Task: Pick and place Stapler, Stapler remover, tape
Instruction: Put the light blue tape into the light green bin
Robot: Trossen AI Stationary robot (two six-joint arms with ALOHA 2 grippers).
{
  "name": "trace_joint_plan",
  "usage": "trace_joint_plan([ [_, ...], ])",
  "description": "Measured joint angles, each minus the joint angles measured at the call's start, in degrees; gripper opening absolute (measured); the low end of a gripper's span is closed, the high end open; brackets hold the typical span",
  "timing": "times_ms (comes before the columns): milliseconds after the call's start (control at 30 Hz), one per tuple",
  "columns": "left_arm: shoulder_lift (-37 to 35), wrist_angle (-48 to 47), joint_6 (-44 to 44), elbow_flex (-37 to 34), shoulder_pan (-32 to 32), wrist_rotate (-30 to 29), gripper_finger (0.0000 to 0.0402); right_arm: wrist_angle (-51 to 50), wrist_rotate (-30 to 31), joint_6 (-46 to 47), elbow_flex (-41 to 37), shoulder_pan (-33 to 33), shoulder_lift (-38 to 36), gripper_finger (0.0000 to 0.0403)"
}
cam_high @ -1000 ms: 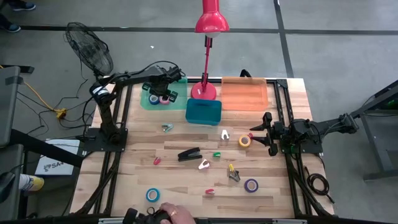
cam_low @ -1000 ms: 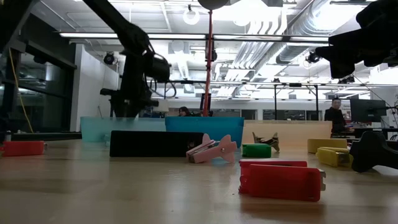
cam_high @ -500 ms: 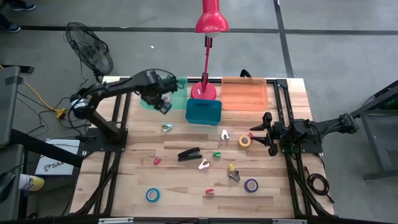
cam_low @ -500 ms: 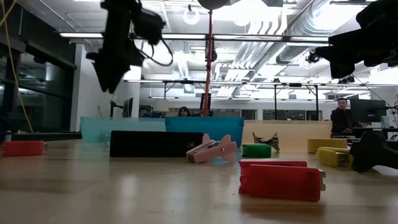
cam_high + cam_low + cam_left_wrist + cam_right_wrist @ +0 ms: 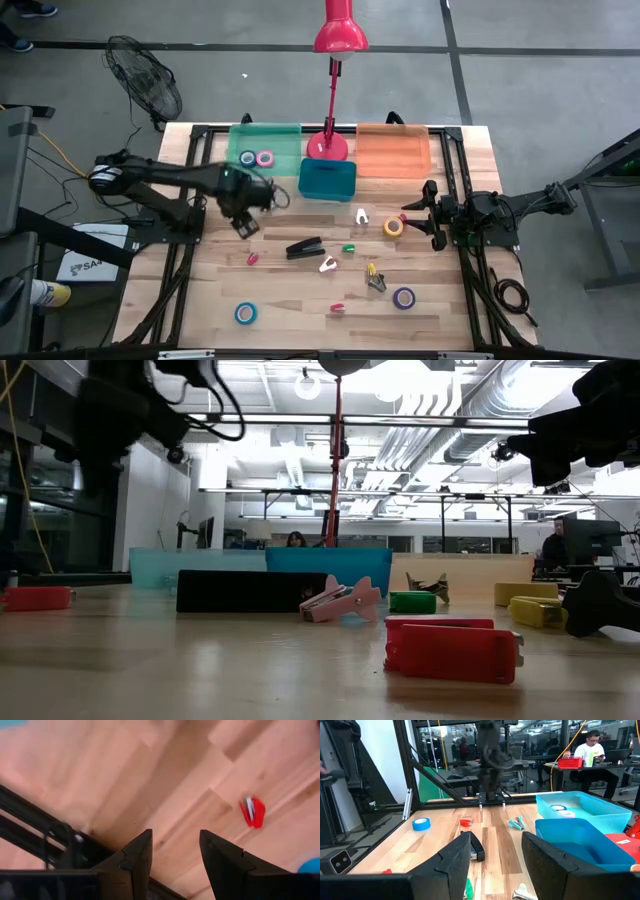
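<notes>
My left gripper [image 5: 244,222] hovers open above bare wood left of the black stapler [image 5: 305,247], holding nothing. Its wrist view shows a red staple remover [image 5: 254,811] on the table past the fingers. Blue and pink tape rolls [image 5: 256,158] lie in the green tray [image 5: 285,135]. Yellow tape [image 5: 394,227], purple tape [image 5: 404,297] and blue tape [image 5: 245,313] lie flat on the table. Small staple removers, among them a pink-white one [image 5: 328,264] and a green one [image 5: 348,248], lie around the stapler. My right gripper [image 5: 425,215] waits open at the table's right side.
A blue bin [image 5: 327,180] and a red desk lamp's base [image 5: 328,147] stand at the far middle, with an orange tray [image 5: 393,150] to their right. Black frame rails run along the table's left and right sides. Bare wood lies toward the near left.
My left gripper has left the green tray at the far edge, risen, and swung toward the near-left, now hanging over the wood left of the stapler. The two tape rolls stay in the tray. A person's hand seen at the near edge has gone.
</notes>
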Motion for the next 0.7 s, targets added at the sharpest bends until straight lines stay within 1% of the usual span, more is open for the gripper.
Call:
trace_joint_plan([
  [167,0.04,4.31,-10.39,-3.0,-8.4,2.23,0.0159,0.0,-0.01,0.0,0.0,0.02,-0.02,0.0169],
  [300,0.04,11.57,-18.81,-5.89,-14.46,5.03,0.0159,0.0,0.0,0.0,0.0,0.0,0.0,0.0169],
  [433,0.51,18.28,-26.17,-8.32,-20.41,6.45,0.0159,0.0,0.01,0.0,0.0,0.01,0.0,0.0169],
  [567,1.08,22.45,-30.92,-9.67,-25.94,6.55,0.0159,0.02,0.01,0.0,0.0,0.0,0.0,0.017],
  [700,2.04,23.89,-32.85,-9.8,-30.06,6.34,0.0159,-0.01,0.0,0.0,0.0,0.01,0.0,0.017],
])
